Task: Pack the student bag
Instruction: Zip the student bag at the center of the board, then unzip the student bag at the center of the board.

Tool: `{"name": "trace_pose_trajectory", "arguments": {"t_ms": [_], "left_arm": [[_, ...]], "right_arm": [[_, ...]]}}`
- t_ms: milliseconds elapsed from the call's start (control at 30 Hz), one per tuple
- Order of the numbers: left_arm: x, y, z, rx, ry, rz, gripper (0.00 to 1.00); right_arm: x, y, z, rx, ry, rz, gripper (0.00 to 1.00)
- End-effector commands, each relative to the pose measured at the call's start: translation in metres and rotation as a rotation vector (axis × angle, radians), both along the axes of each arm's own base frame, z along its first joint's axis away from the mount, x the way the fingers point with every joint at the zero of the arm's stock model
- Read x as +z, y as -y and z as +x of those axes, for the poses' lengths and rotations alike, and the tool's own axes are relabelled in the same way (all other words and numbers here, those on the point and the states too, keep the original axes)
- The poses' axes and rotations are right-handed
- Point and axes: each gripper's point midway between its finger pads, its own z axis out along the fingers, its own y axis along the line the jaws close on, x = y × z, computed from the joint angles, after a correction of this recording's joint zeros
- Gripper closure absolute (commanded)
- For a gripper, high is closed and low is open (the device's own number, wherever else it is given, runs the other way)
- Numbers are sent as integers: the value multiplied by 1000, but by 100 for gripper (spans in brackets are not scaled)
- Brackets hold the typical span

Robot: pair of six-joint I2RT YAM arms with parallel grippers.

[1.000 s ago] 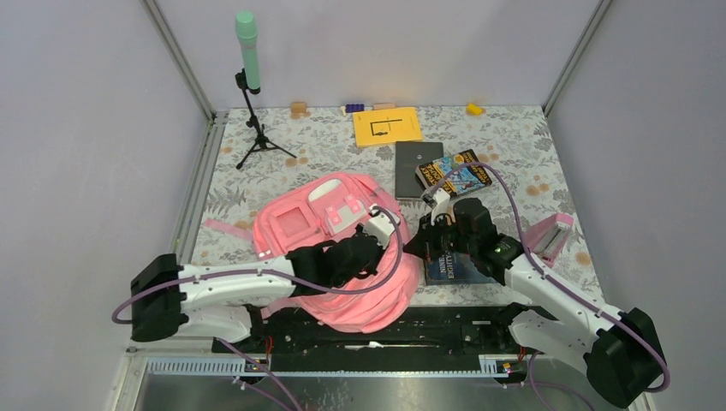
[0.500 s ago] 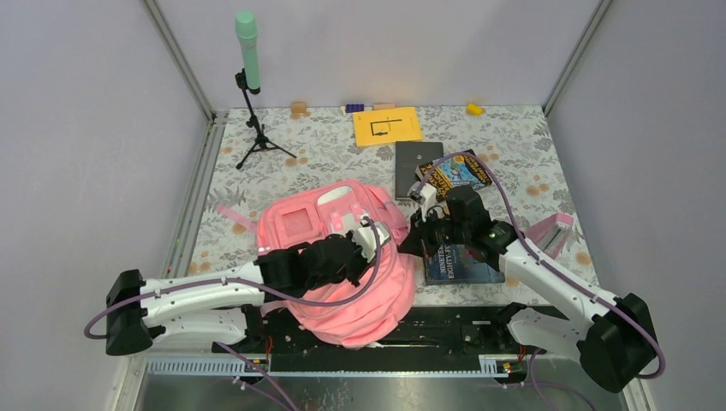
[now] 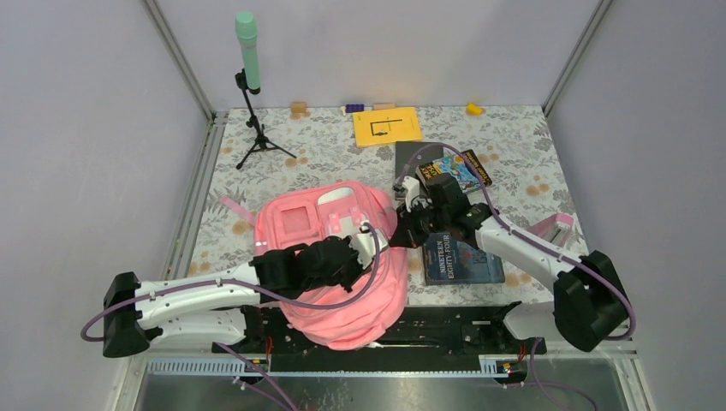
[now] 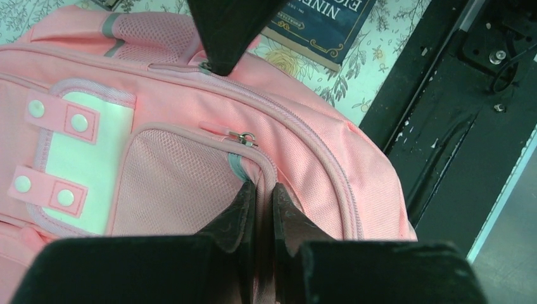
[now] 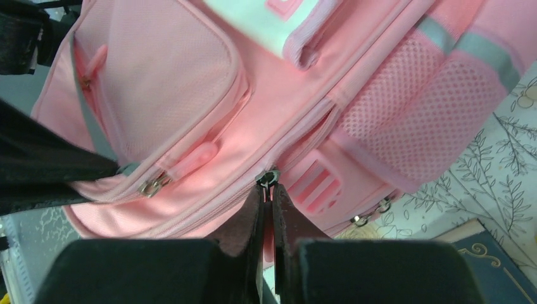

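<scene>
Shows the student bag (image 3: pixel 300 221) lying on the worktop (image 3: pixel 325 145) just left of the blue book (image 3: pixel 462 261), left gripper (image 4: pixel 259 188) pinched shut on its mesh pocket (image 4: pixel 171 183) edge, right gripper (image 5: pixel 268 190) clamped on its zip pull (image 5: pixel 268 178).

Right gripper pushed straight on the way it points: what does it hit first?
The student bag: the right gripper sits shut at its zipper slider, so it would press into pink fabric, likely immediately.

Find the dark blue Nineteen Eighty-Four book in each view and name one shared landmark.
Top external: book lies right of centre, beside the student bag.
Left wrist: book at the top edge, right of centre.
Right wrist: book in the bottom right corner.
Shared landmark: the student bag.
</scene>
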Motion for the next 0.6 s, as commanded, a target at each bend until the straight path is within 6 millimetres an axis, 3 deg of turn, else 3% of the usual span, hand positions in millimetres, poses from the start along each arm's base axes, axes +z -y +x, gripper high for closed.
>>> {"name": "trace_pose_trajectory", "arguments": {"t_ms": [0, 567], "left_arm": [[2, -3, -30, -111, -93, 7, 100], [3, -14, -35, -101, -106, 5, 100]], "right_arm": [[27, -6, 70, -104, 226, 1, 100], [18, -30, 130, -148, 271, -33, 100]]}}
